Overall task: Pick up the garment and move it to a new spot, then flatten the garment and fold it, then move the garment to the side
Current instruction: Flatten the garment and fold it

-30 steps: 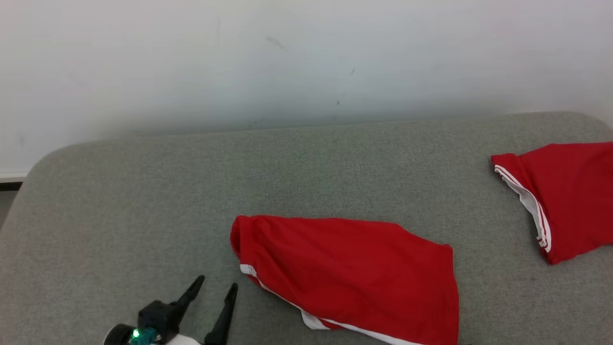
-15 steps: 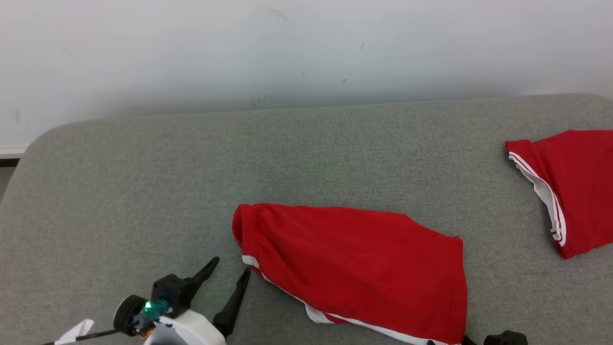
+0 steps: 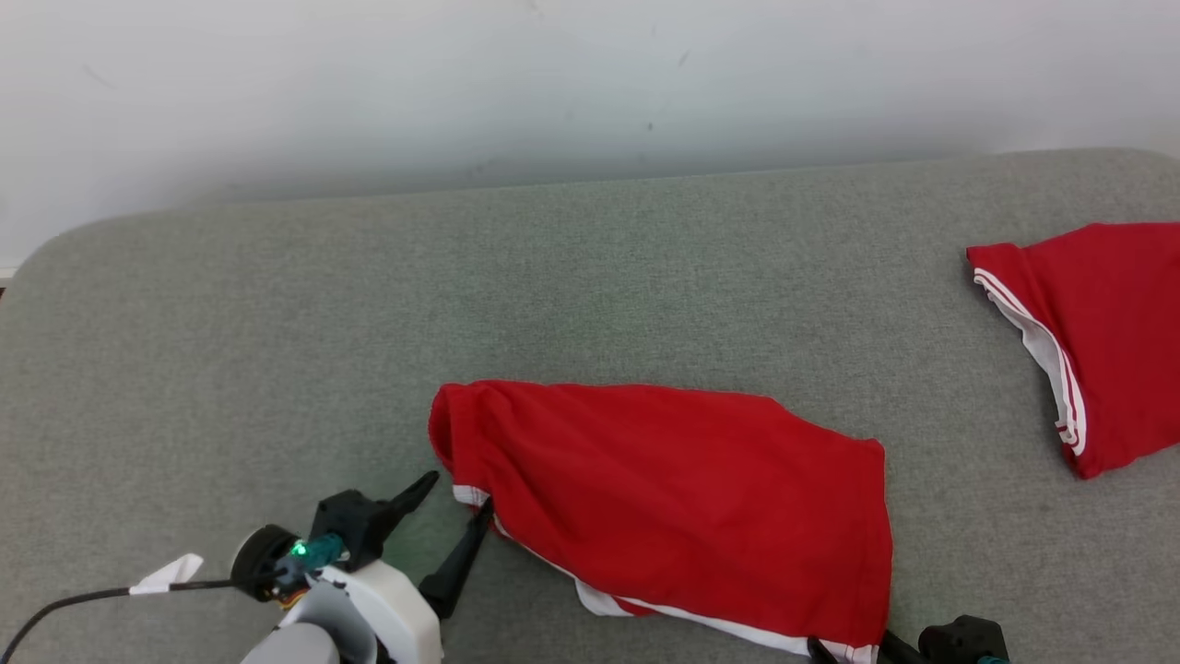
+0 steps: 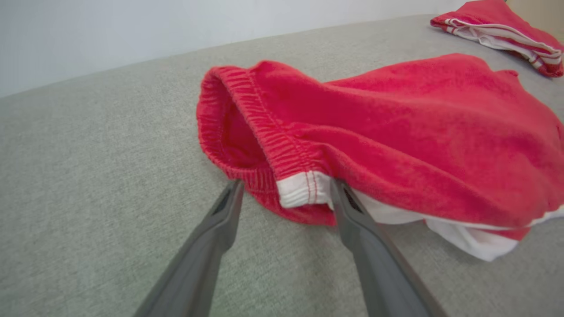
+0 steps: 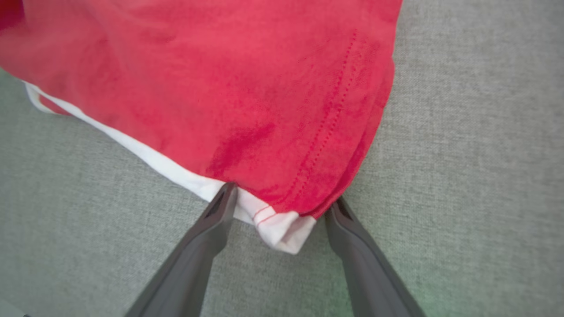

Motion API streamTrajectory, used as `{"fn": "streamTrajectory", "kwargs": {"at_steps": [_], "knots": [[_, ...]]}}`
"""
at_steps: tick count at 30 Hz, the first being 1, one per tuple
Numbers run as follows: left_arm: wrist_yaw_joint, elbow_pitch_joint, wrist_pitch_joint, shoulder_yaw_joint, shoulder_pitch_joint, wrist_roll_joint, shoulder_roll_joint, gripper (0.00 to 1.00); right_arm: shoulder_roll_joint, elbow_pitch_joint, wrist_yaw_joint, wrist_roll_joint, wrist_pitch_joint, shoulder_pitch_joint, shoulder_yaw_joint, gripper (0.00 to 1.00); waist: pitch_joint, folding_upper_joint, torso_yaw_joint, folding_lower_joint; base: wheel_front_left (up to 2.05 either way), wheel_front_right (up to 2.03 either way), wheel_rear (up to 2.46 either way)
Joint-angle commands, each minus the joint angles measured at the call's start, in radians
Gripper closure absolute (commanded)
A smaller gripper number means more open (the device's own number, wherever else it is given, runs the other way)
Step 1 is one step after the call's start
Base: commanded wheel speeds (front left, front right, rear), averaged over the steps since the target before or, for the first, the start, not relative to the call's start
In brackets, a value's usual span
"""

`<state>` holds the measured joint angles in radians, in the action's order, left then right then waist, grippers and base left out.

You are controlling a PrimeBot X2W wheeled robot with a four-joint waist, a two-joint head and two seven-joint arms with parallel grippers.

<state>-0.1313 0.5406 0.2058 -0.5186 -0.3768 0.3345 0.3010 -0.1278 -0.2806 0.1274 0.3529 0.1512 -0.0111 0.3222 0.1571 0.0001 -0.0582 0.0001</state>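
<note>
Lying: garment (image 3: 673,498), red, white-trimmed, on grey surface (image 3: 277,323).
Left gripper (image 3: 460,492): spread wide, astride elastic corner, nothing held.
Right gripper (image 5: 282,196): spread wide, astride hem corner.

The garment (image 3: 682,498) is plain red, edged in white with thin red stitching. A second cloth (image 3: 1106,341) is red with white stripes along its edge. The worktop (image 3: 277,323) is a mottled grey weave and the wall (image 3: 461,83) is off-white. The left end effector (image 3: 459,492) has black fingers and a green light.
</note>
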Motion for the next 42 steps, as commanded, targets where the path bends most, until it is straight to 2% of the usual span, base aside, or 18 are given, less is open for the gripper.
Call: {"fn": "streamTrajectory", "kwargs": {"at_steps": [1,16,18,20,22,23,24,25,26,27,28,29,35,40,42], "knots": [[0.003,0.009,0.009,-0.021,-0.022,0.015,0.015,0.00,0.000,-0.019,0.005,0.006,0.013,-0.002,0.013,0.00,0.006,-0.0001,-0.005,-0.0001,0.00,0.00,0.00],[0.003,0.046,0.037,-0.159,-0.098,0.113,0.045,0.00,-0.007,-0.029,0.004,0.042,0.043,-0.024,0.049,0.00,0.013,-0.0001,-0.016,-0.0001,0.00,0.00,0.00],[0.003,0.051,0.038,-0.174,-0.107,0.122,0.046,0.05,-0.006,-0.029,0.004,0.044,0.042,-0.030,0.054,0.00,0.015,-0.0001,-0.018,-0.0001,0.00,0.00,0.00],[0.003,0.053,0.041,-0.190,-0.117,0.130,0.047,0.21,-0.005,-0.031,0.004,0.046,0.044,-0.036,0.060,0.02,0.018,-0.0001,-0.019,-0.0001,0.00,0.00,0.00],[0.003,0.059,0.044,-0.201,-0.127,0.140,0.048,0.40,-0.003,-0.037,0.005,0.052,0.051,-0.039,0.069,0.18,0.021,-0.0001,-0.019,-0.0001,0.00,0.00,0.00],[0.003,0.062,0.043,-0.207,-0.132,0.146,0.048,0.52,-0.003,-0.041,0.005,0.056,0.057,-0.038,0.075,0.31,0.022,-0.0001,-0.020,-0.0001,0.00,0.00,0.00],[0.003,0.065,0.044,-0.213,-0.136,0.152,0.049,0.58,-0.002,-0.045,0.006,0.062,0.061,-0.038,0.080,0.53,0.023,-0.0001,-0.020,-0.0001,0.00,0.00,0.00],[0.003,0.067,0.045,-0.217,-0.139,0.156,0.049,0.68,-0.001,-0.049,0.006,0.068,0.064,-0.039,0.085,0.61,0.024,-0.0001,-0.020,-0.0001,0.00,0.00,0.00],[0.003,0.070,0.047,-0.220,-0.141,0.159,0.049,0.70,0.000,-0.050,0.006,0.076,0.064,-0.039,0.089,0.77,0.025,-0.0001,-0.020,-0.0001,0.00,0.00,0.00],[0.003,0.073,0.048,-0.225,-0.141,0.164,0.049,0.79,0.001,-0.051,0.006,0.086,0.058,-0.040,0.088,0.95,0.024,-0.0001,-0.020,-0.0001,0.00,0.00,0.00],[0.003,0.075,0.049,-0.230,-0.142,0.167,0.049,0.97,0.001,-0.050,0.006,0.099,0.051,-0.042,0.087,1.00,0.024,-0.0001,-0.020,-0.0001,0.00,0.00,0.00],[0.003,0.077,0.050,-0.237,-0.143,0.174,0.049,1.00,-0.001,-0.048,0.005,0.113,0.047,-0.044,0.088,1.00,0.023,-0.0001,-0.020,-0.0001,0.00,0.00,0.00],[0.003,0.038,0.042,-0.247,-0.102,0.267,0.063,1.00,-0.023,0.034,0.004,0.252,0.003,-0.050,0.026,1.00,-0.007,-0.0001,-0.025,-0.0001,0.00,0.00,0.00],[0.003,-0.137,-0.025,-0.228,-0.033,0.431,0.105,1.00,-0.070,0.156,0.003,0.364,0.019,-0.017,-0.044,1.00,-0.050,-0.0001,-0.023,-0.0001,0.00,0.00,0.00],[0.003,-0.185,-0.045,-0.222,-0.019,0.464,0.122,1.00,-0.085,0.188,0.003,0.387,0.028,-0.009,-0.058,1.00,-0.059,-0.0001,-0.022,-0.0001,0.00,0.00,0.00]]}}
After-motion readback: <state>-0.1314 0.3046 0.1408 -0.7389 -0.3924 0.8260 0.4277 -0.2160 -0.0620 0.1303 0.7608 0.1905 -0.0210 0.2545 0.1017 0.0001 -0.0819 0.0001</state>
